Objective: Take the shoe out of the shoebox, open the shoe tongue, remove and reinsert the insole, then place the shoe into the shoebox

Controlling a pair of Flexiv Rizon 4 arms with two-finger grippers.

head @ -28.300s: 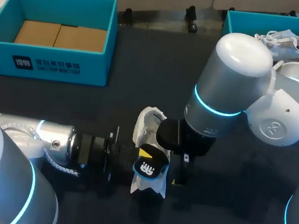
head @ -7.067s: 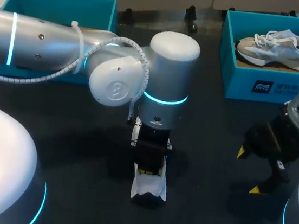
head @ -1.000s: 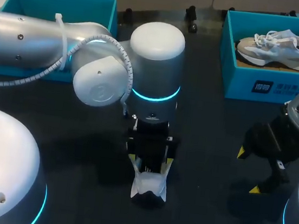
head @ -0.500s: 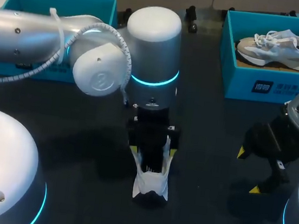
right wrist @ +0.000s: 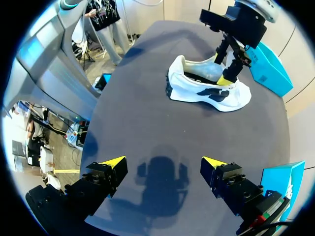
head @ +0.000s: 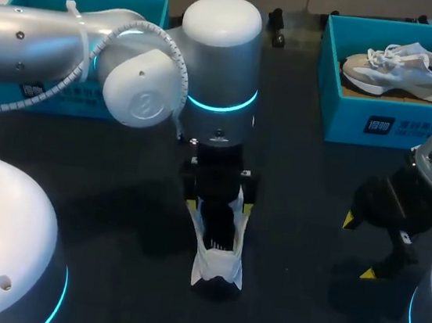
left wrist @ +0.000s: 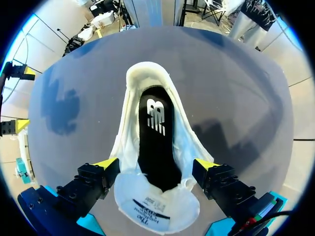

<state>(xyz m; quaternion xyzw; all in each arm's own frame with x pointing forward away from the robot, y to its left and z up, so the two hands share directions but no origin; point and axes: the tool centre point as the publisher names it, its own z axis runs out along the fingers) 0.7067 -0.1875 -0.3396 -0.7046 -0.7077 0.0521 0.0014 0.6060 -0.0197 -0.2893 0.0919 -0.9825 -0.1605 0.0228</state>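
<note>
A white shoe (head: 219,250) lies on the dark table near the middle, with its tongue spread wide and the black insole (left wrist: 156,137) lying inside it. My left gripper (head: 217,203) hangs just above the shoe's toe end. In the left wrist view that gripper (left wrist: 155,164) is open, one yellow tip on each side of the shoe (left wrist: 129,147) and holding nothing. My right gripper (head: 358,246) stands open and empty over the table at the right. From its wrist view (right wrist: 163,162) the shoe (right wrist: 206,89) lies well ahead, with the left gripper (right wrist: 227,73) over it.
A teal shoebox (head: 366,125) at the back right holds a second, grey-and-white shoe (head: 405,65). Another teal box (head: 50,95) stands at the back left, largely hidden behind my left arm. Bare dark tabletop lies between the shoe and my right gripper.
My left gripper has drawn back from the shoe toward the far side, uncovering more of the shoe's opening. The right arm has drawn away to the right, and the shoe has kept still.
</note>
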